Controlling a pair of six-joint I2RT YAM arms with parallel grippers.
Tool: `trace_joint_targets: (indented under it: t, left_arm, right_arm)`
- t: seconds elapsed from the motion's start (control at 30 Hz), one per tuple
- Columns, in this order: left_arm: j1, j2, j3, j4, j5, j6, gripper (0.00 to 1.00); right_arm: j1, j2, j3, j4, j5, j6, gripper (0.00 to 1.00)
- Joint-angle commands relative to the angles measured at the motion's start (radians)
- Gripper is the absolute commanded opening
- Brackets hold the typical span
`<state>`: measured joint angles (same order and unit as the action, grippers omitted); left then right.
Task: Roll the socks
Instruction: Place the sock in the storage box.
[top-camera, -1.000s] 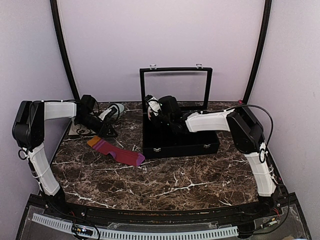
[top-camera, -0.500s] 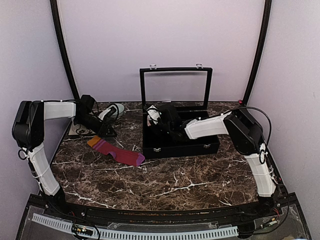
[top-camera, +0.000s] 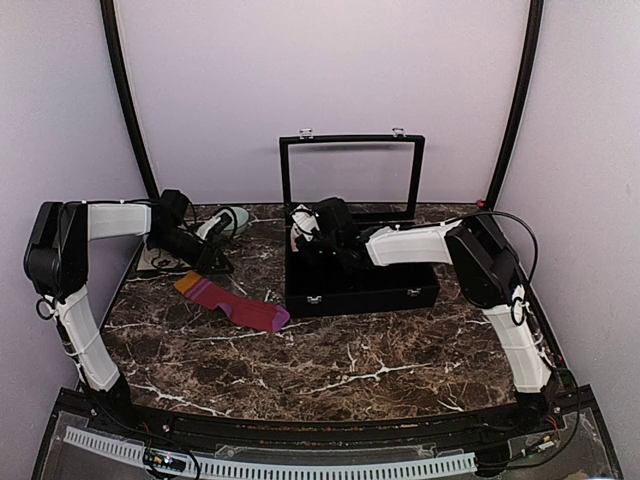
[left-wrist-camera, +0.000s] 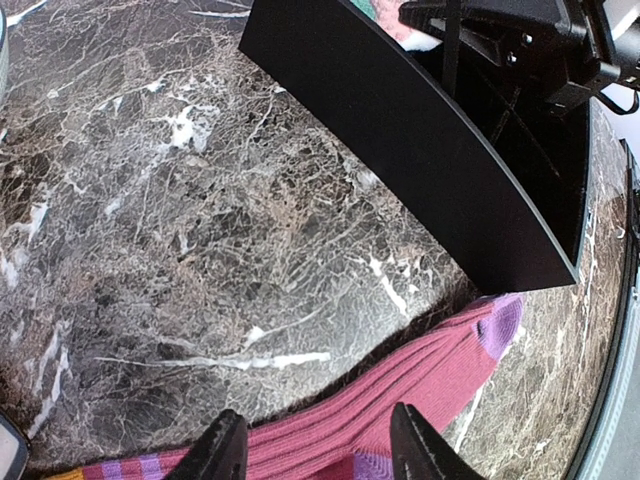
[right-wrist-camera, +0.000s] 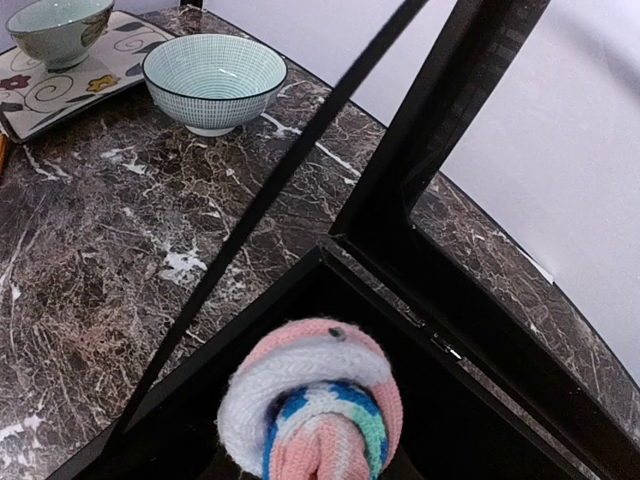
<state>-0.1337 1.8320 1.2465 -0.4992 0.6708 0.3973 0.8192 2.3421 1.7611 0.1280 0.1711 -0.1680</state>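
Between the fingers of the right gripper (top-camera: 304, 230) sits the salmon-pink sock (right-wrist-camera: 312, 400), wound into a tight roll with white, mint and blue showing at its end. The jaws are closed on it, though the wrist view hides the fingers themselves under the fabric. Directly below that hand is a rear corner of the black case (top-camera: 360, 295), and the case's framed lid (top-camera: 350, 138) stands upright just beyond. Farther out from the hand, past the case wall, a teal patterned bowl (right-wrist-camera: 214, 80) stands on the marble tabletop (top-camera: 350, 360). Beside it a second bowl (right-wrist-camera: 58, 25) rests on a decorated tray (right-wrist-camera: 60, 95).

The left gripper (left-wrist-camera: 318, 415) hangs with its 2 fingers (left-wrist-camera: 225, 455) about half spread, gripping nothing. Just under and ahead of them lies the maroon sock (left-wrist-camera: 420, 375), flat on the marble, its purple toe pointing toward the near corner of the case — close to it, but whether they touch I cannot tell.
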Motion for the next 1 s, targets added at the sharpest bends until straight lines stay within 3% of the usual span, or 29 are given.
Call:
trace_joint_targets:
  t: [0.0, 0.47, 0.67, 0.87, 0.97]
  left_arm:
    - [0.01, -0.034, 0.0, -0.026, 0.023, -0.003, 0.51]
    - [0.011, -0.033, 0.013, -0.036, 0.044, -0.006, 0.51]
    - [0.012, -0.034, 0.011, -0.043, 0.047, 0.0, 0.51]
    - [0.012, -0.037, 0.007, -0.04, 0.053, -0.005, 0.51]
    - [0.013, -0.036, 0.012, -0.045, 0.052, 0.0, 0.51]
  right_arm:
    - [-0.013, 0.03, 0.037, -0.037, -0.048, -0.033, 0.0]
    - [-0.041, 0.062, 0.066, -0.058, -0.071, -0.093, 0.0]
    - [-0.046, 0.101, 0.134, -0.188, -0.14, -0.106, 0.01]
    - [-0.054, 0.042, 0.089, -0.189, -0.158, -0.097, 0.37]
    - [-0.058, 0.02, 0.092, -0.188, -0.168, -0.091, 0.41]
